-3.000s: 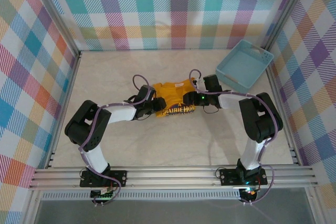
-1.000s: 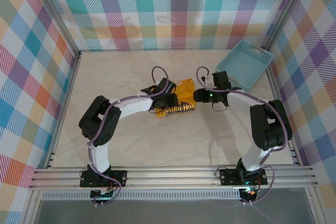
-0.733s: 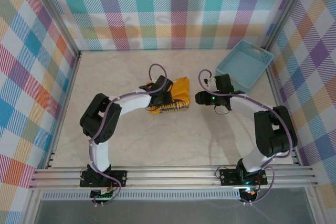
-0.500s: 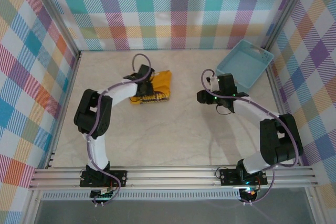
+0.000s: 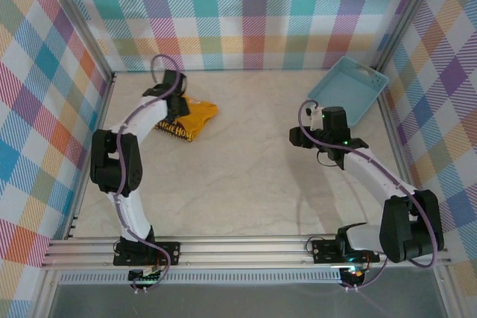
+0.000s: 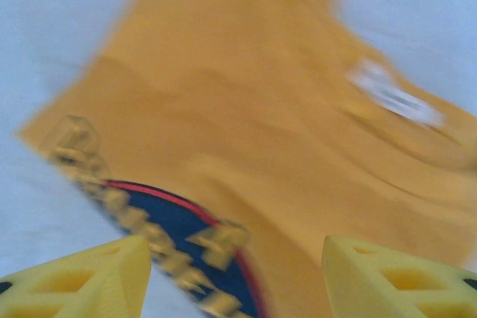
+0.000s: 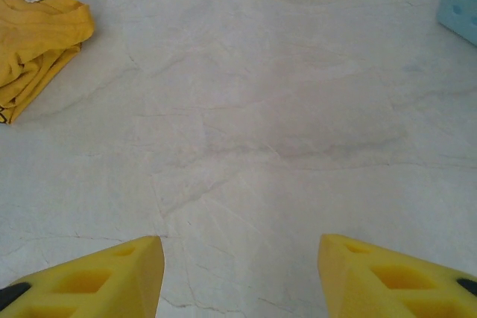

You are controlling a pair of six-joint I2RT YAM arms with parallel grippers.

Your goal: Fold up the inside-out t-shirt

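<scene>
The pale table (image 5: pixel 246 169) takes most of the space. At its far right corner the light blue basket (image 5: pixel 348 92) stands tilted, and I see just its blue bottom inside. The inside-out t-shirt (image 5: pixel 186 118) lies as a folded bundle near the far left corner, well apart from the basket, with yellow-on-dark lettering on its near edge. The left claw (image 6: pixel 235 247) hangs over the shirt, fingers wide apart and gripping nothing. The right claw (image 7: pixel 240 240) is also spread, over bare table.
</scene>
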